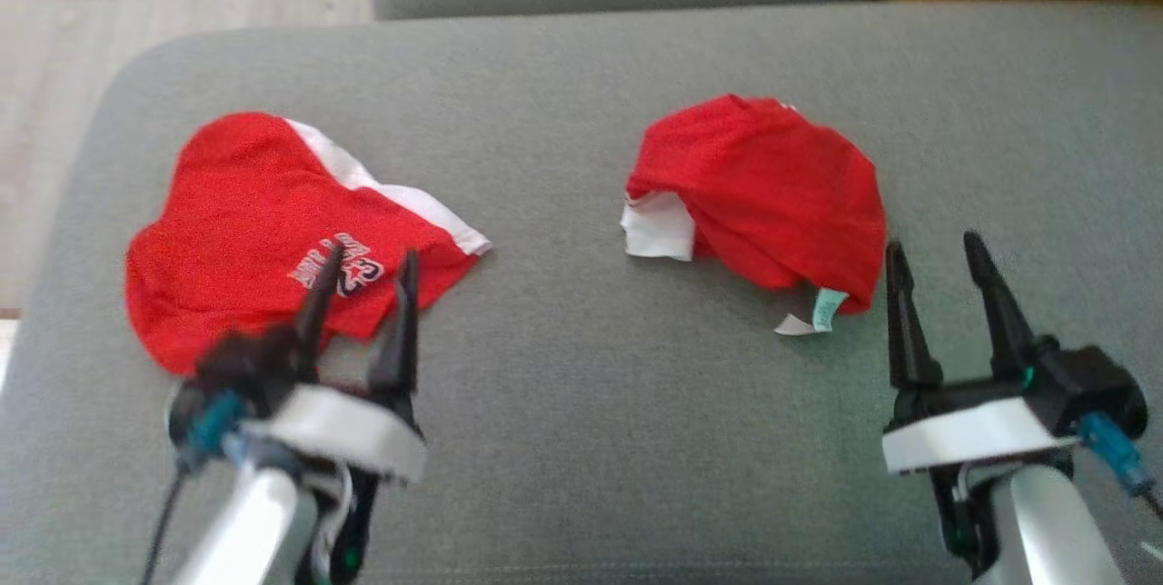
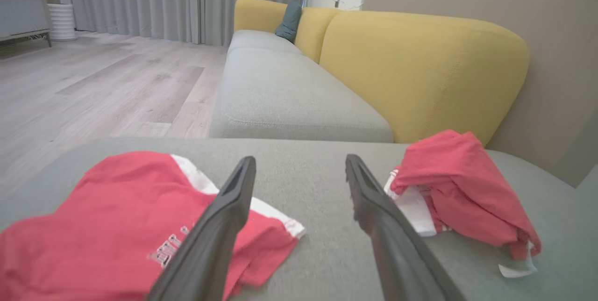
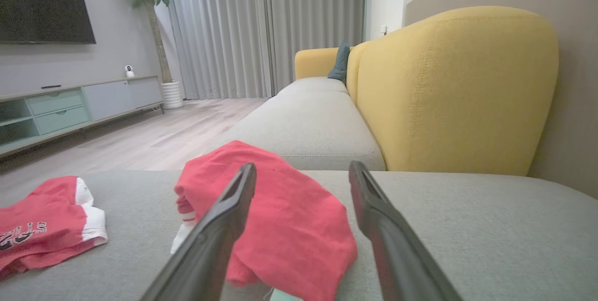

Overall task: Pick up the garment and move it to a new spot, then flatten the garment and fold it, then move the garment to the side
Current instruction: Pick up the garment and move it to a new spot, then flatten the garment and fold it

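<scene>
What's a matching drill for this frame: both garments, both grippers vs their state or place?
1 garment on the left
2 garment on the right
3 left gripper
4 right gripper

A open, beside the tagged cloth
B spread flat, lettering up
C bunched, tags poking out
D open, at the lettered cloth

Pairs: 1-B, 2-C, 3-D, 4-A

Flat garment (image 1: 245,231), crumpled garment (image 1: 772,194) apart on cushion (image 1: 563,403); left end effector (image 1: 373,251), right end effector (image 1: 934,242) gape.
</scene>
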You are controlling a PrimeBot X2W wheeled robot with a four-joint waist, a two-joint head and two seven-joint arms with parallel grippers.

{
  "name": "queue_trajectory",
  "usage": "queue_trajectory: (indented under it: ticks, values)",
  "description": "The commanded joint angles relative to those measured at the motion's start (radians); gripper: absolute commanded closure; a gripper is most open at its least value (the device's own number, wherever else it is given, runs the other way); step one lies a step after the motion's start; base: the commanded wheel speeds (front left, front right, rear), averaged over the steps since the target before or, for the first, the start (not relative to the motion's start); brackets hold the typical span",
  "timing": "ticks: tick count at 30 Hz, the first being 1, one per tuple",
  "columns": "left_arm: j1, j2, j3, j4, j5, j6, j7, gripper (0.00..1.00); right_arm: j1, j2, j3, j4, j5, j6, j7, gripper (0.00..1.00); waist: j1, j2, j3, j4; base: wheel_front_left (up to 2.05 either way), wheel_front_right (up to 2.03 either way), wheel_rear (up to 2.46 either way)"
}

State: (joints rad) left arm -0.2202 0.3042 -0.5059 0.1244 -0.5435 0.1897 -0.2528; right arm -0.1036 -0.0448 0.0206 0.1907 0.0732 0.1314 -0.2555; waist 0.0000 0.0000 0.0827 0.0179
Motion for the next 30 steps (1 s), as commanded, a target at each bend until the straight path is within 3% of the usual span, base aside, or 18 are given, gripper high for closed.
queue_trajectory:
  ticks: [1, 8, 15, 20, 30]
  values:
    - [0.007, -0.008, 0.068, -0.066, 0.071, -0.022, -0.009, 0.00, 0.011, -0.005, 0.020, -0.029, 0.010, -0.001, -0.006, 0.00, 0.0000, 0.0000, -0.046, 0.041, 0.00, 0.00, 0.00]
    - [0.155, -0.127, 0.214, -0.135, 0.187, -0.113, -0.009, 0.00, 0.046, -0.005, 0.020, -0.022, 0.015, -0.001, -0.006, 0.00, 0.0000, 0.0000, -0.063, 0.038, 0.00, 0.00, 0.00]
    - [0.184, -0.193, 0.302, -0.135, 0.257, -0.187, -0.009, 0.00, 0.045, -0.005, 0.025, -0.015, 0.011, -0.001, -0.006, 0.00, 0.0000, 0.0000, -0.060, 0.023, 0.00, 0.00, 0.00]
    - [0.189, -0.223, 0.342, -0.120, 0.294, -0.234, -0.009, 0.00, 0.043, -0.005, 0.025, -0.013, 0.012, -0.001, -0.006, 0.00, 0.0000, 0.0000, -0.056, 0.016, 0.00, 0.00, 0.00]
    - [0.196, -0.250, 0.368, -0.091, 0.322, -0.275, -0.009, 0.00, 0.035, -0.005, 0.033, 0.029, 0.009, -0.001, -0.006, 0.00, 0.0000, 0.0000, -0.034, 0.027, 0.00, 0.00, 0.00]
